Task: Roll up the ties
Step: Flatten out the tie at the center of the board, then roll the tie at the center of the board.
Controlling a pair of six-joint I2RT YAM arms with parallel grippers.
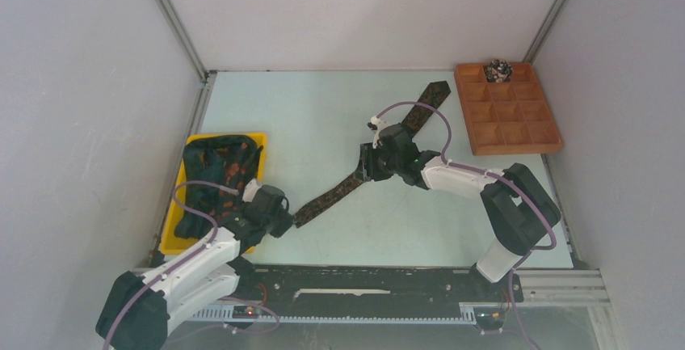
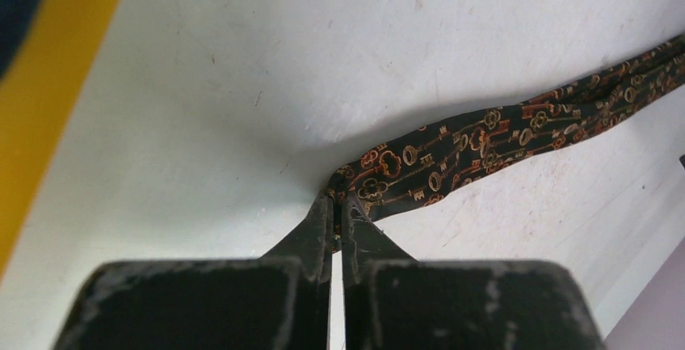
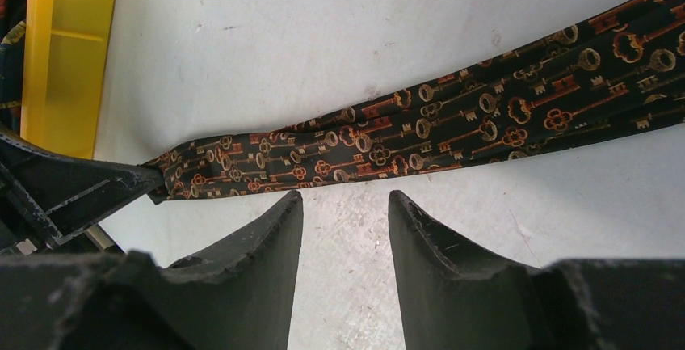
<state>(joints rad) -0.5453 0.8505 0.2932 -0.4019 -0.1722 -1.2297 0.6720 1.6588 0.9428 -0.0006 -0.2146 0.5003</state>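
In the top view, the arm bases sit closest. The left claw [image 1: 289,217] meets the near, narrow end of a tie [image 1: 335,192] that lies stretched diagonally across the surface [image 1: 307,115]. The right claw [image 1: 365,164] hangs over the tie's middle. A yellow bin [image 1: 179,238] at the left holds a heap of ties [image 1: 216,170]. The wooden tray [image 1: 517,146] at the far right has 1 rolled tie [image 1: 498,69] in a far-row compartment.

In the left wrist view, the left claw [image 2: 338,214] is pressed together, pinching the tip of the tie [image 2: 485,136], which runs off flat to the right.

In the right wrist view, the right claw [image 3: 345,225] stands spread and holds nothing. The tie [image 3: 452,128] lies just past its tips. The left claw [image 3: 77,188] grips the end near the yellow bin [image 3: 69,67].

By my reading, 1 tie is done. This 1 is gripped but not yet rolled, and the heap waits.
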